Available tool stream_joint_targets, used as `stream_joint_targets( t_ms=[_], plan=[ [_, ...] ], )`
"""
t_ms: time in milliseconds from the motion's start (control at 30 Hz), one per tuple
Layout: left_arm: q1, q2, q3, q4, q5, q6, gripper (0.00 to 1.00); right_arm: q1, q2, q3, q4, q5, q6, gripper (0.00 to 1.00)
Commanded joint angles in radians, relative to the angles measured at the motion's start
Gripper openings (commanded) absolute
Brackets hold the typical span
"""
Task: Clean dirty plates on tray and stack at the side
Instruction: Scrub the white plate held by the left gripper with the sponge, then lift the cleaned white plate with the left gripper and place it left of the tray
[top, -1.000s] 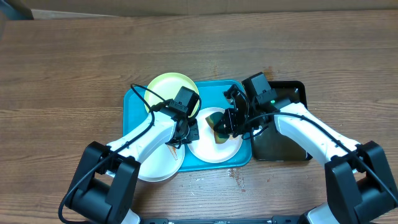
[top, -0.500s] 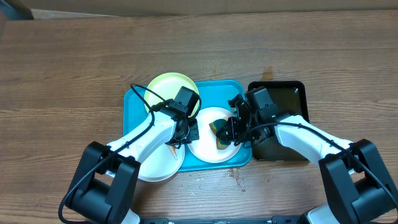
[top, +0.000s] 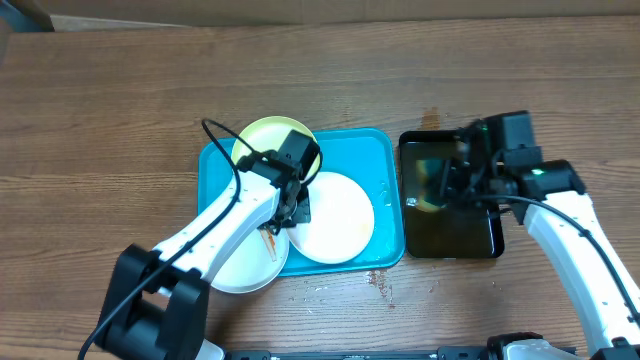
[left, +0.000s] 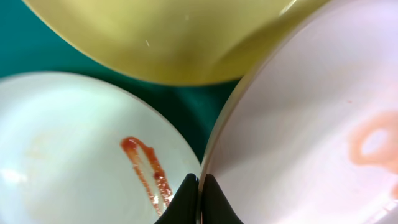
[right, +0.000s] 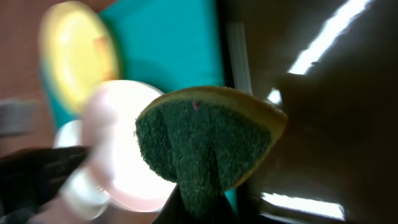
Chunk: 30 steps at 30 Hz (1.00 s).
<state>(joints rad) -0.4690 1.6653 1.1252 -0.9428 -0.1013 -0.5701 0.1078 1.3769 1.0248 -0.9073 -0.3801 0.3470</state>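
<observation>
- Overhead: right pincer (top: 447, 182) has swung off the white plate (top: 338, 218), which now lies to its left, and hangs over the black tray (top: 465, 232). Left pincer (top: 293, 205) is lifting that plate by its rim, above the turquoise tray (top: 385, 145).
- Left wrist: jaws pressed together on the rim. Faint ring stain right of the pincer, smeared plate (left: 74, 149) left.
- Right wrist: pinching the sponge (right: 205, 143). We judge wiping paused.

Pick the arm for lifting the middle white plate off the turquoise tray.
Left, probably: the left pincer is shut on the white plate's rim, while the right pincer is over the black tray, shut on the sponge.
</observation>
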Motion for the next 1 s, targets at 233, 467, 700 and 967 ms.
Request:
stream_joint_targets(
  t_ms=[233, 467, 700, 967],
  plan=[
    [-0.077, -0.065, 0.269, -0.145, -0.362, 0.077, 0.04, -0.026, 0.040, -0.005, -0.051, 0.272, -0.018, 0.04],
    [-0.278, -0.065, 0.358, -0.219, -0.829, 0.085, 0.04, -0.026, 0.073, -0.127, 0.046, 0.275, -0.018, 0.04],
    [-0.445, -0.064, 0.358, -0.132, -0.924, 0.105, 0.04, -0.035, 0.078, -0.137, 0.066, 0.342, -0.037, 0.04],
    [-0.563, -0.064, 0.358, -0.014, -1.281, 0.268, 0.04, -0.036, 0.084, -0.137, 0.080, 0.388, -0.037, 0.17]
  ],
)
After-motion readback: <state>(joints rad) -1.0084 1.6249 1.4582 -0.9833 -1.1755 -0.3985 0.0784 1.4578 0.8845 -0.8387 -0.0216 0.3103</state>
